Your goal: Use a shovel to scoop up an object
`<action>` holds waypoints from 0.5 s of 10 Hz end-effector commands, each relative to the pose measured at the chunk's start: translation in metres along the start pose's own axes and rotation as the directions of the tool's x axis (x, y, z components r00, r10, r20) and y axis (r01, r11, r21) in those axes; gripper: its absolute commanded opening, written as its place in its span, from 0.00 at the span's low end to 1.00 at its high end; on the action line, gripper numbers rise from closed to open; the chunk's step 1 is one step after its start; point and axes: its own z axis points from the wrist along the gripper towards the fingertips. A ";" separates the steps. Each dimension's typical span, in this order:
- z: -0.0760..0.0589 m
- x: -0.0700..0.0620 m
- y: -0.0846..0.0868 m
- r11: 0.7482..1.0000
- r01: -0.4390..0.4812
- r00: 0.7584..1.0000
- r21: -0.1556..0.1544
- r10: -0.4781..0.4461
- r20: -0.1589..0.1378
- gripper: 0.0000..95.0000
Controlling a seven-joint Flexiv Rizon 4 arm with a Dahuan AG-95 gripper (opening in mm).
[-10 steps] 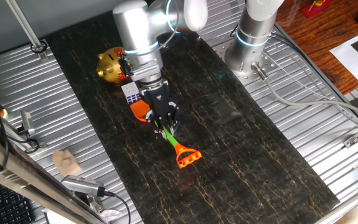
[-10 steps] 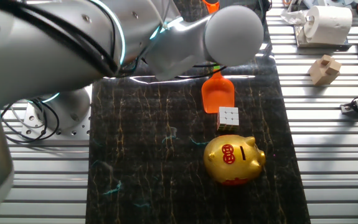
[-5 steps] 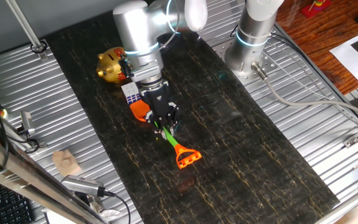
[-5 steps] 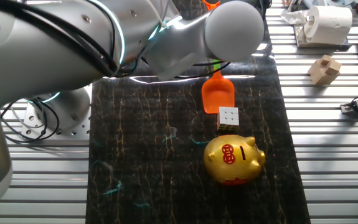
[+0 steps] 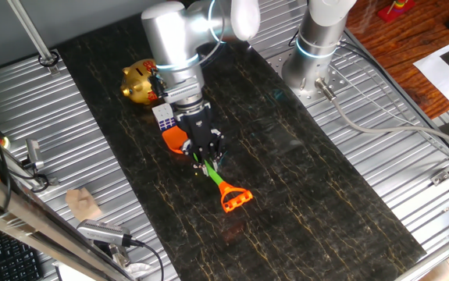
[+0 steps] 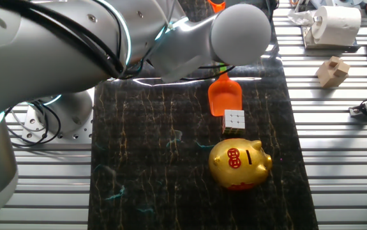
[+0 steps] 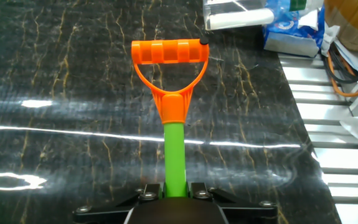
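The shovel is held with its handle raised above the dark mat. Its orange blade (image 5: 175, 139) points at the small white and blue cube (image 5: 162, 115), with the blade's front edge close to it. In the other fixed view the blade (image 6: 224, 96) sits just behind the cube (image 6: 234, 120). My gripper (image 5: 207, 154) is shut on the green shaft (image 5: 215, 173). The hand view shows the shaft (image 7: 175, 152) between my fingers (image 7: 148, 193) and the orange D-handle (image 7: 169, 55) ahead.
A gold piggy bank (image 5: 140, 82) stands just beyond the cube, also in the other fixed view (image 6: 239, 163). A wooden block (image 5: 83, 203) and tools lie on the ribbed metal at the left. The robot base (image 5: 318, 47) stands at the back.
The gripper and shovel have stayed still. The cube and piggy bank have not moved.
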 end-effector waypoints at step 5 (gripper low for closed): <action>-0.009 0.010 0.002 1.000 0.010 1.000 -0.002 -0.010 0.014 0.00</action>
